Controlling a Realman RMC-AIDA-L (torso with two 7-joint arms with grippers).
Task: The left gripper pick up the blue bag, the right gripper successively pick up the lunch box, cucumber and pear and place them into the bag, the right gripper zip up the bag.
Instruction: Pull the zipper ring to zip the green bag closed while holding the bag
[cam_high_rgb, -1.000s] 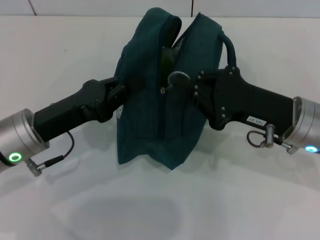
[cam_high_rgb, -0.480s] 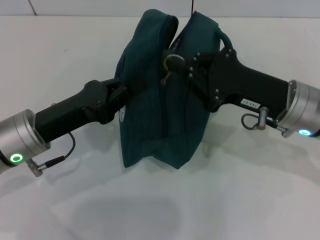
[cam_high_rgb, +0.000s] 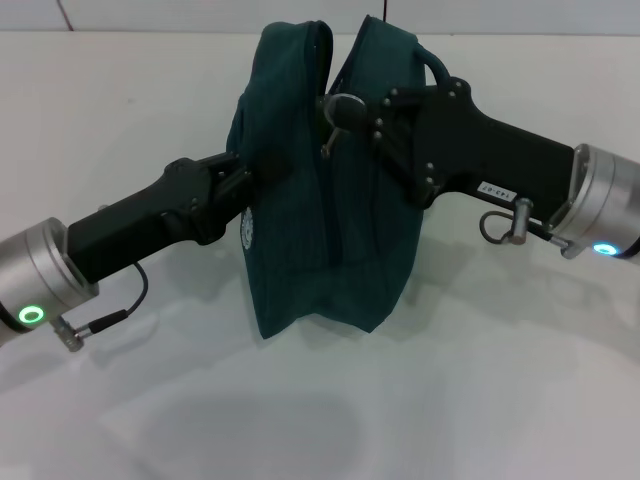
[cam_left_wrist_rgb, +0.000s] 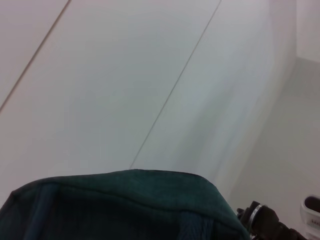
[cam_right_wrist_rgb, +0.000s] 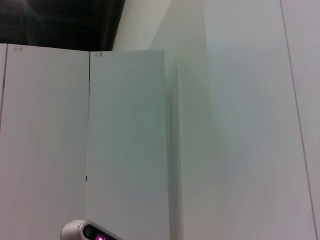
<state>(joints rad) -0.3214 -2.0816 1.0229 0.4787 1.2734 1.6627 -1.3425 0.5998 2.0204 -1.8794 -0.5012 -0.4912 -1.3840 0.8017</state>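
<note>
Over the last second the right gripper (cam_high_rgb: 338, 112) has climbed the bag (cam_high_rgb: 320, 240) with its jaws closed on the zip pull, so the zip seam below them looks shut (only the top gap remains). The left gripper (cam_high_rgb: 248, 178) grips the bag's side; its jaws' opening is hidden. The bag stands between them on the table (cam_high_rgb: 480, 400).
</note>
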